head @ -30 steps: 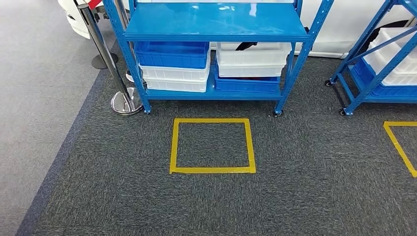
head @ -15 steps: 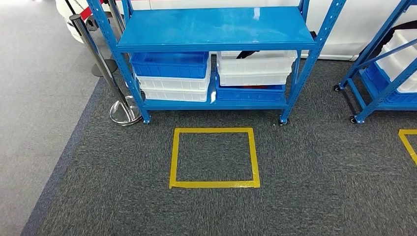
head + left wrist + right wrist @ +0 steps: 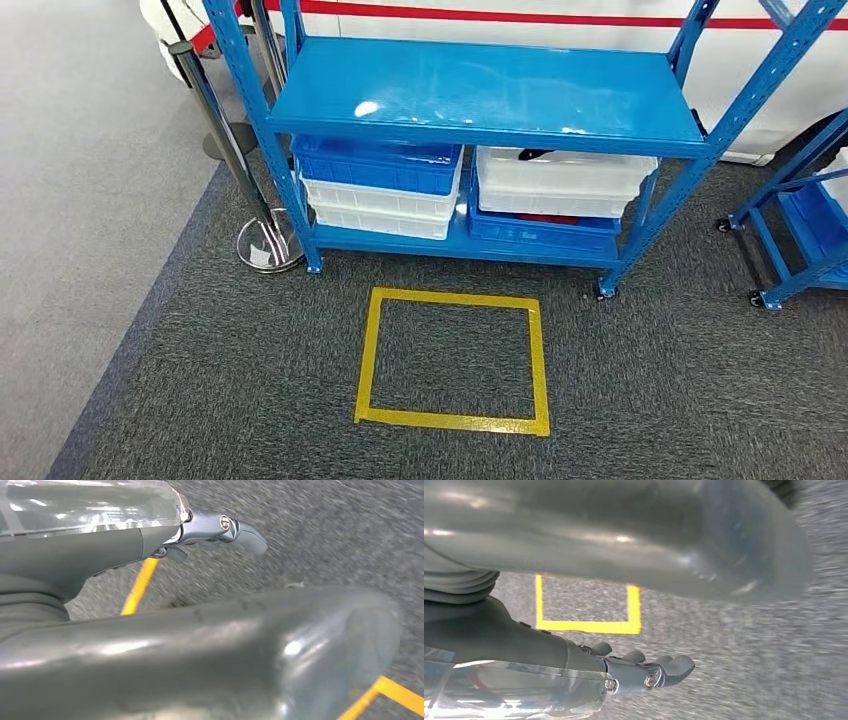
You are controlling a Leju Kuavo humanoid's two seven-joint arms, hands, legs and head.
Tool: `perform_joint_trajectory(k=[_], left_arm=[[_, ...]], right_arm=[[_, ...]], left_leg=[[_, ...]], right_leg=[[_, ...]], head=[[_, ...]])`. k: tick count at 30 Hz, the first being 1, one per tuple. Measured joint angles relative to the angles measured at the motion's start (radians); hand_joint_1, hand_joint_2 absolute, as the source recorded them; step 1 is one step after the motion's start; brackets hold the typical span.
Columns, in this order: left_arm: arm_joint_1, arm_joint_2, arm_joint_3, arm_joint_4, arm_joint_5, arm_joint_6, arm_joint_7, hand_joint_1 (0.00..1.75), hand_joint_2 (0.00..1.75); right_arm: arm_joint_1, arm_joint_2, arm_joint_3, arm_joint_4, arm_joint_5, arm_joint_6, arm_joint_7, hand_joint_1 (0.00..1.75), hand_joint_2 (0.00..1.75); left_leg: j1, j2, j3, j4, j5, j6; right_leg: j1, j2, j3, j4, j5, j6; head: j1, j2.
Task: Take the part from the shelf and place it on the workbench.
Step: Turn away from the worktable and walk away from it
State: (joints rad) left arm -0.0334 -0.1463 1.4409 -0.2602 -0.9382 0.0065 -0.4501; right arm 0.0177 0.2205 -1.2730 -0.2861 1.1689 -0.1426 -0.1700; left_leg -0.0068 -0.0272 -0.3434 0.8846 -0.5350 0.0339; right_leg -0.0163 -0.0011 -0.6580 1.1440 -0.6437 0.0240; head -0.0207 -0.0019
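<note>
A blue metal shelf (image 3: 480, 95) stands ahead on dark carpet. Its bottom level carries a blue bin (image 3: 375, 165) stacked on white bins (image 3: 380, 205) at the left. At the right a white bin (image 3: 565, 185) sits on another blue bin (image 3: 540, 230). A dark part (image 3: 535, 155) pokes over the right white bin's rim; most of it is hidden under the middle shelf board. My left hand (image 3: 215, 530) hangs over the carpet, fingers loosely extended and holding nothing. My right hand (image 3: 644, 670) hangs the same way, also with nothing in it.
A yellow tape square (image 3: 455, 420) is marked on the carpet just before the shelf. A chrome stanchion (image 3: 225, 140) with a round base (image 3: 265, 245) stands at the shelf's left corner. A second blue shelf (image 3: 790, 230) on wheels is at the right.
The whole picture has shifted: the camera has moved closer, so the shelf and the yellow square look larger and sit lower. The things themselves have not moved.
</note>
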Motion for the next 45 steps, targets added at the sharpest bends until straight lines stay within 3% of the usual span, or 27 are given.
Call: perform_joint_trajectory(k=[2, 3, 4, 6, 8, 9, 11, 13, 14, 15, 18, 19, 20, 21, 23, 25, 26, 27, 29, 31, 33, 35, 38, 40, 42, 43, 45], left_arm=[[0.002, -0.002, 0.0, 0.0, -0.001, 0.0, 0.002, 0.0, 0.0], [0.003, -0.003, 0.0, 0.0, -0.001, 0.0, 0.004, 0.0, 0.0], [-0.001, -0.004, 0.0, -0.001, -0.002, 0.0, 0.005, 0.0, 0.0], [-0.011, -0.004, 0.0, -0.002, -0.001, 0.0, 0.007, 0.0, 0.0], [-0.024, -0.004, -0.001, -0.003, -0.003, 0.001, 0.008, 0.0, 0.0], [-0.028, -0.005, -0.001, -0.003, -0.003, 0.002, 0.008, 0.0, 0.0], [-0.029, -0.005, -0.002, -0.003, -0.003, 0.004, 0.01, 0.0, 0.0], [-0.027, -0.005, -0.001, -0.003, -0.004, 0.009, 0.014, 0.0, 0.0], [-0.026, -0.005, -0.001, -0.003, -0.006, 0.014, 0.019, 0.0, 0.0], [-0.024, -0.005, -0.001, -0.003, -0.009, 0.021, 0.024, 0.0, 0.0], [-0.016, -0.005, -0.002, -0.004, -0.017, 0.035, 0.039, 0.0, 0.0], [-0.015, -0.005, -0.002, -0.005, -0.017, 0.036, 0.042, 0.0, 0.0], [-0.016, -0.005, -0.002, -0.006, -0.017, 0.037, 0.045, 0.0, 0.0], [-0.021, -0.006, -0.002, -0.007, -0.017, 0.038, 0.047, 0.0, 0.0], [-0.033, -0.006, -0.003, -0.008, -0.018, 0.039, 0.048, 0.0, 0.0], [-0.035, -0.007, -0.003, -0.01, -0.02, 0.039, 0.048, 0.0, 0.0], [-0.034, -0.007, -0.003, -0.01, -0.021, 0.04, 0.048, 0.0, 0.0], [-0.033, -0.007, -0.004, -0.011, -0.022, 0.04, 0.049, 0.0, 0.0], [-0.033, -0.008, -0.004, -0.011, -0.022, 0.041, 0.05, 0.0, 0.0], [-0.035, -0.008, -0.004, -0.011, -0.022, 0.041, 0.051, 0.0, 0.0], [-0.036, -0.009, -0.004, -0.011, -0.019, 0.04, 0.053, 0.0, 0.0], [-0.038, -0.009, -0.004, -0.012, -0.017, 0.037, 0.056, 0.0, 0.0], [-0.038, -0.009, -0.004, -0.014, -0.015, 0.033, 0.057, 0.0, 0.0], [-0.038, -0.009, -0.004, -0.015, -0.015, 0.03, 0.057, 0.0, 0.0], [-0.037, -0.009, -0.004, -0.015, -0.014, 0.027, 0.057, 0.0, 0.0], [-0.036, -0.009, -0.004, -0.015, -0.013, 0.025, 0.057, 0.0, 0.0], [-0.035, -0.009, -0.004, -0.015, -0.013, 0.021, 0.056, 0.0, 0.0]], right_arm=[[0.007, 0.0, -0.007, -0.001, -0.005, 0.0, 0.004, 0.0, 0.0], [0.005, 0.0, -0.011, -0.002, -0.013, 0.002, 0.006, 0.0, 0.0], [0.001, 0.0, -0.016, -0.003, -0.022, 0.004, 0.007, 0.0, 0.0], [-0.013, 0.002, -0.027, -0.005, -0.036, 0.006, 0.005, 0.0, 0.0], [-0.023, 0.002, -0.038, -0.009, -0.042, 0.007, 0.004, 0.0, 0.0], [-0.025, 0.002, -0.043, -0.01, -0.044, 0.007, 0.004, 0.0, 0.0], [-0.028, 0.003, -0.052, -0.012, -0.046, 0.007, 0.005, 0.0, 0.0], [-0.028, 0.004, -0.061, -0.012, -0.047, 0.008, 0.006, 0.0, 0.0], [-0.028, 0.006, -0.064, -0.012, -0.048, 0.009, 0.006, 0.0, 0.0], [-0.029, 0.006, -0.067, -0.012, -0.048, 0.011, 0.006, 0.0, 0.0], [-0.035, 0.008, -0.078, -0.014, -0.047, 0.015, 0.006, 0.0, 0.0], [-0.036, 0.009, -0.081, -0.014, -0.047, 0.016, 0.006, 0.0, 0.0], [-0.037, 0.009, -0.083, -0.015, -0.047, 0.017, 0.006, 0.0, 0.0], [-0.037, 0.01, -0.084, -0.015, -0.047, 0.017, 0.006, 0.0, 0.0], [-0.04, 0.01, -0.085, -0.017, -0.046, 0.017, 0.006, 0.0, 0.0], [-0.048, 0.01, -0.087, -0.018, -0.042, 0.013, 0.006, 0.0, 0.0], [-0.051, 0.011, -0.087, -0.018, -0.039, 0.008, 0.006, 0.0, 0.0], [-0.053, 0.011, -0.088, -0.019, -0.035, 0.002, 0.007, 0.0, 0.0], [-0.05, 0.012, -0.089, -0.019, -0.027, -0.01, 0.008, 0.0, 0.0], [-0.048, 0.012, -0.089, -0.02, -0.02, -0.016, 0.009, 0.0, 0.0], [-0.05, 0.012, -0.089, -0.021, -0.015, -0.019, 0.009, 0.0, 0.0], [-0.053, 0.013, -0.089, -0.022, -0.012, -0.019, 0.009, 0.0, 0.0], [-0.054, 0.015, -0.089, -0.023, -0.006, -0.018, 0.008, 0.0, 0.0], [-0.054, 0.016, -0.089, -0.024, -0.003, -0.017, 0.008, 0.0, 0.0], [-0.054, 0.018, -0.089, -0.024, 0.0, -0.017, 0.008, 0.0, 0.0], [-0.054, 0.018, -0.089, -0.024, 0.002, -0.017, 0.008, 0.0, 0.0], [-0.053, 0.019, -0.089, -0.024, 0.004, -0.017, 0.008, 0.0, 0.0]], left_leg=[[-0.003, 0.002, 0.043, 0.004, -0.047, -0.008], [-0.005, 0.004, 0.065, 0.003, -0.068, -0.014], [-0.006, 0.007, 0.08, 0.01, -0.076, -0.02], [-0.005, 0.011, 0.059, 0.091, -0.046, -0.033], [0.0, 0.013, -0.039, 0.258, -0.008, -0.045], [0.004, 0.014, -0.095, 0.33, -0.02, -0.053], [0.012, 0.017, -0.183, 0.393, -0.115, -0.068], [0.018, 0.018, -0.243, 0.376, -0.212, -0.074], [0.02, 0.018, -0.265, 0.344, -0.218, -0.074], [0.021, 0.012, -0.282, 0.3, -0.177, -0.073], [0.022, -0.031, -0.32, 0.174, 0.089, -0.063], [0.021, -0.037, -0.323, 0.162, 0.136, -0.055], [0.019, -0.033, -0.32, 0.166, 0.143, -0.047], [0.019, -0.025, -0.315, 0.165, 0.145, -0.04], [0.02, -0.007, -0.305, 0.155, 0.135, -0.025], [0.016, 0.015, -0.29, 0.149, 0.12, -0.012], [0.013, 0.026, -0.282, 0.149, 0.112, -0.008], [0.01, 0.035, -0.272, 0.149, 0.102, -0.006], [0.006, 0.043, -0.252, 0.15, 0.086, -0.004], [0.004, 0.045, -0.233, 0.149, 0.073, -0.005], [0.0, 0.046, -0.223, 0.152, 0.062, -0.011], [-0.003, 0.048, -0.221, 0.152, 0.059, -0.018], [-0.003, 0.045, -0.222, 0.164, 0.046, -0.03], [0.002, 0.037, -0.26, 0.249, -0.003, -0.041], [0.009, 0.035, -0.33, 0.389, -0.061, -0.049], [0.012, 0.035, -0.356, 0.436, -0.071, -0.052], [0.016, 0.035, -0.355, 0.42, -0.034, -0.054]], right_leg=[[0.009, -0.012, -0.034, -0.093, 0.205, -0.013], [0.014, -0.014, -0.041, -0.114, 0.275, -0.021], [0.018, -0.013, -0.04, -0.118, 0.296, -0.029], [0.015, 0.004, -0.016, -0.111, 0.267, -0.045], [0.008, 0.016, 0.022, -0.121, 0.241, -0.056], [0.006, 0.022, 0.044, -0.127, 0.225, -0.058], [0.003, 0.038, 0.091, -0.134, 0.193, -0.057], [-0.001, 0.059, 0.138, -0.135, 0.16, -0.052], [-0.004, 0.071, 0.16, -0.135, 0.143, -0.049], [-0.005, 0.083, 0.18, -0.135, 0.127, -0.046], [-0.007, 0.118, 0.215, -0.126, 0.081, -0.03], [-0.008, 0.13, 0.221, -0.125, 0.068, -0.023], [-0.008, 0.142, 0.224, -0.126, 0.057, -0.014], [-0.009, 0.139, 0.228, -0.126, 0.048, -0.008], [-0.007, 0.085, 0.211, -0.09, 0.022, 0.001], [-0.002, 0.022, 0.143, 0.023, -0.026, 0.005], [-0.001, 0.011, 0.098, 0.09, -0.045, 0.006], [-0.001, 0.007, 0.06, 0.139, -0.049, 0.006], [0.001, 0.006, 0.03, 0.139, 0.002, 0.003], [0.004, 0.002, 0.062, 0.024, 0.094, -0.007], [0.01, -0.007, 0.092, -0.072, 0.143, -0.018], [0.014, -0.011, 0.095, -0.095, 0.145, -0.025], [0.006, -0.006, 0.101, -0.107, 0.146, -0.038], [0.001, -0.003, 0.107, -0.113, 0.144, -0.047], [0.0, 0.0, 0.111, -0.113, 0.139, -0.051], [0.0, 0.002, 0.115, -0.113, 0.136, -0.05], [-0.002, 0.009, 0.127, -0.113, 0.128, -0.046]], head=[[0.001, 0.0], [0.001, 0.0], [0.002, 0.0], [0.002, 0.0], [-0.003, 0.0], [-0.006, 0.0], [-0.008, 0.0], [-0.008, 0.0], [-0.008, 0.0], [-0.008, 0.0], [-0.009, 0.0], [-0.009, 0.0], [-0.009, 0.0], [-0.008, 0.0], [-0.007, 0.0], [-0.004, 0.0], [-0.003, 0.0], [-0.003, 0.0], [-0.003, 0.0], [-0.003, 0.0], [-0.003, 0.0], [-0.004, 0.0], [-0.004, 0.0], [-0.005, 0.0], [-0.006, 0.0], [-0.006, 0.0], [-0.006, 0.0]])
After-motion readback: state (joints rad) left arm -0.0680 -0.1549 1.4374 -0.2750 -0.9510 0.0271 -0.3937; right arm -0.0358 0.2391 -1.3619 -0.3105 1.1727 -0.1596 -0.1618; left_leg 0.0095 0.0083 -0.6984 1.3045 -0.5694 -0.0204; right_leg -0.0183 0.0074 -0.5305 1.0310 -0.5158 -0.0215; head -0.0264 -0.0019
